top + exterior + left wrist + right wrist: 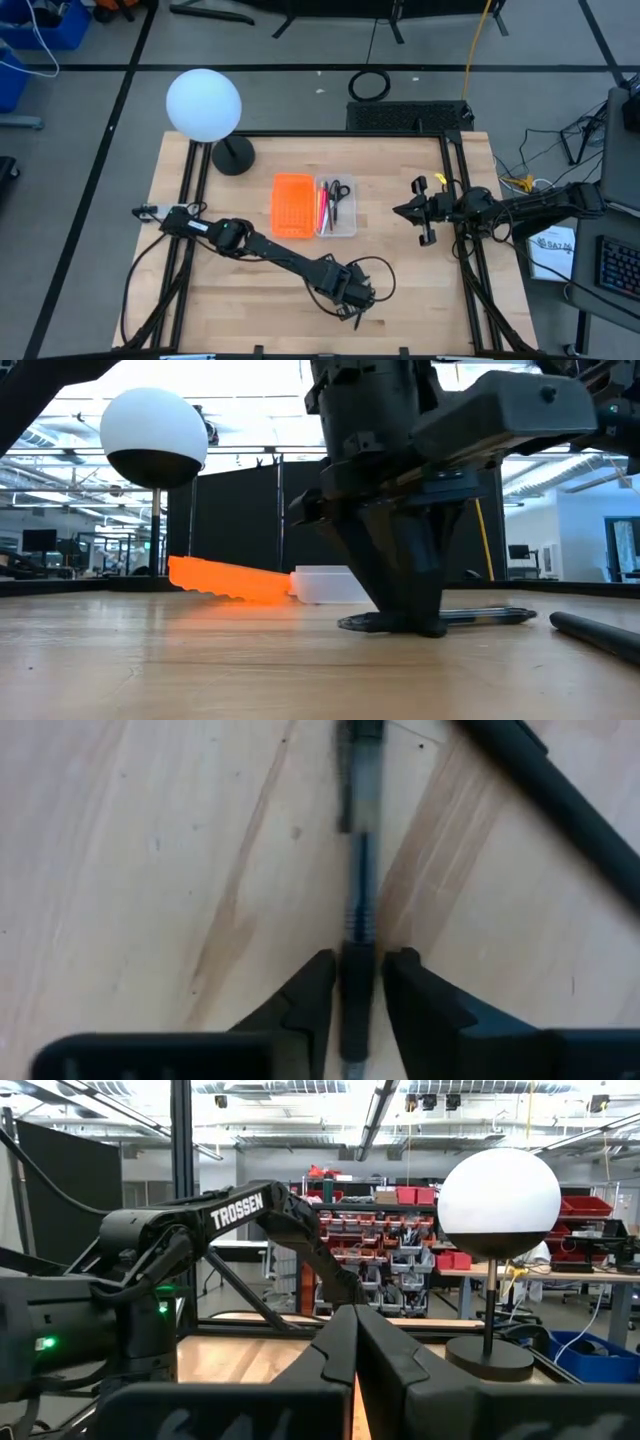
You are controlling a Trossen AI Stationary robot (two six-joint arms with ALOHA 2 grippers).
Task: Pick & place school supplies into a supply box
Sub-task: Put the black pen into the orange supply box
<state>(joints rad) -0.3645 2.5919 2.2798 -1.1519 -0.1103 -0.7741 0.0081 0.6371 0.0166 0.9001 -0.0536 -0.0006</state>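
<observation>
Left gripper (357,995) down on the table, fingertips closing around a dark pen (358,870) near the front edge

The pen lies flat on the wood, running straight out from between the left claw's two fingers (308,1000), its long axis in line with them; in the low view it lies level across the table, sticking out on both sides of the claw. A second dark pen (555,795) lies just beside it at an angle, its ends cut off. The clear supply box (337,207), with the scissors (334,192) and pink pens inside, sits beside the orange tray (292,206) mid-table, well apart from the claw. From above, the arm hides the pen between the fingers. The right gripper (355,1350) waits at the table's right side, fingers pressed together
</observation>
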